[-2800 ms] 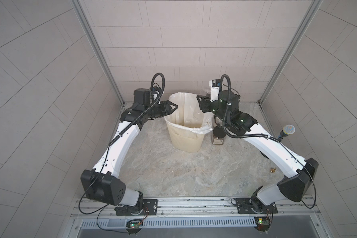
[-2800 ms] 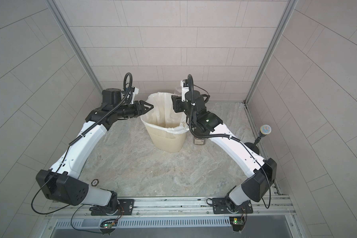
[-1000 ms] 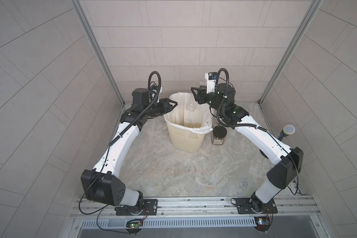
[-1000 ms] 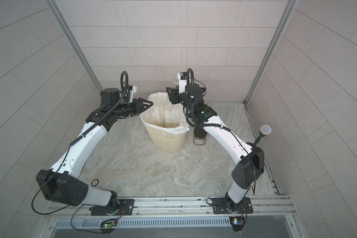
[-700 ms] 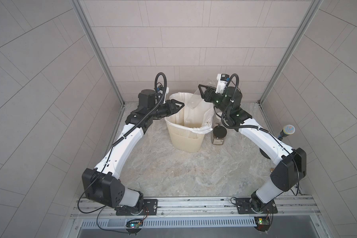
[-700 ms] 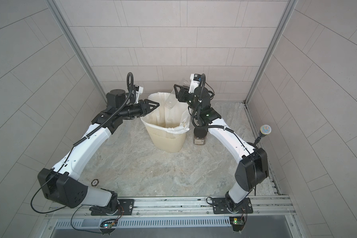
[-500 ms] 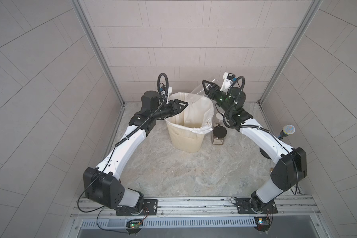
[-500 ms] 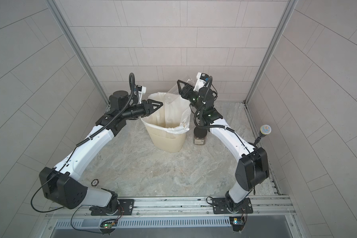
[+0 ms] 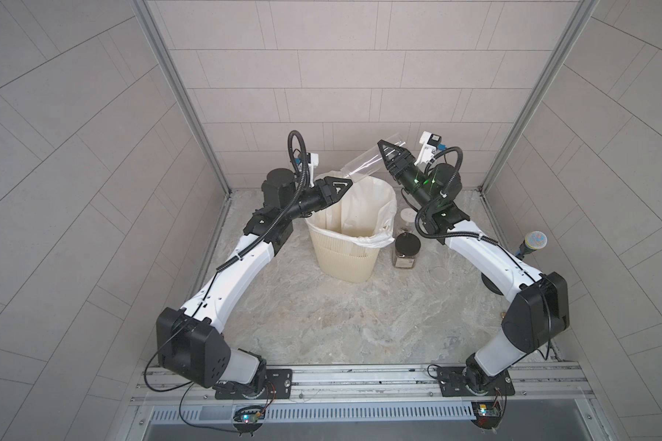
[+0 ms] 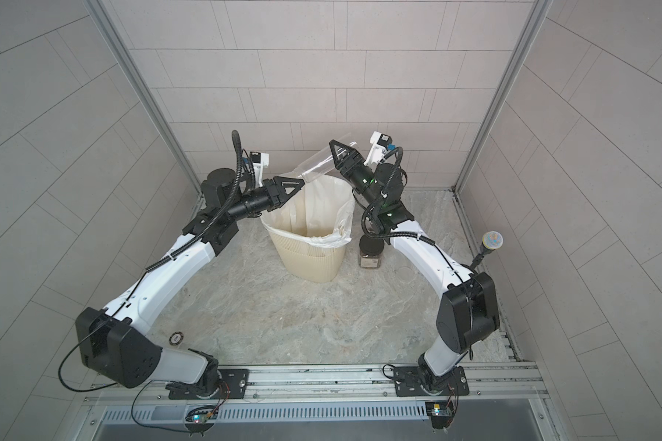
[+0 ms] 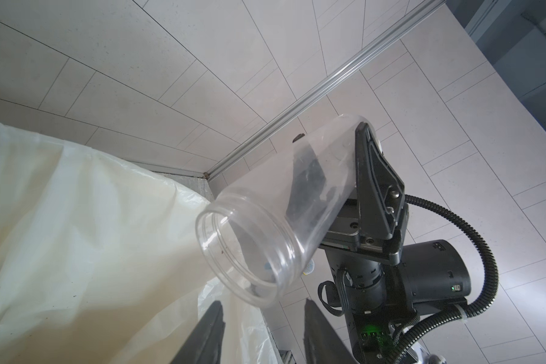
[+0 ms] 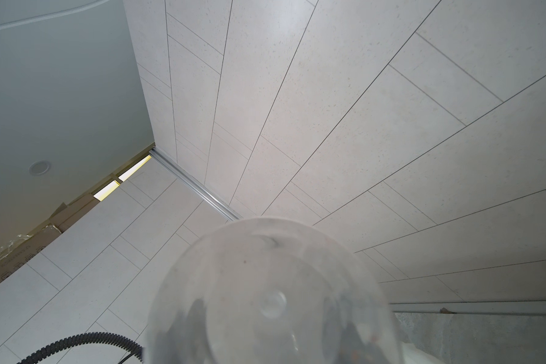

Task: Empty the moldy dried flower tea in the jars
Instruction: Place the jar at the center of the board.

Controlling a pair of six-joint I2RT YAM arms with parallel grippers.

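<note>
right pincer clamped the tall jar, mouth tipped down over the bin; left pincer stood apart, empty. jar looked clear; a steeper tilt seemed wise.

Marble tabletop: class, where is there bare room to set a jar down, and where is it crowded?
Bare: the marble stretch between the cream ribbed plastic bin and the metal front rail. Crowded: beside the bin, where the squat black-lidded clear jar and small white-lidded jar stand.
</note>
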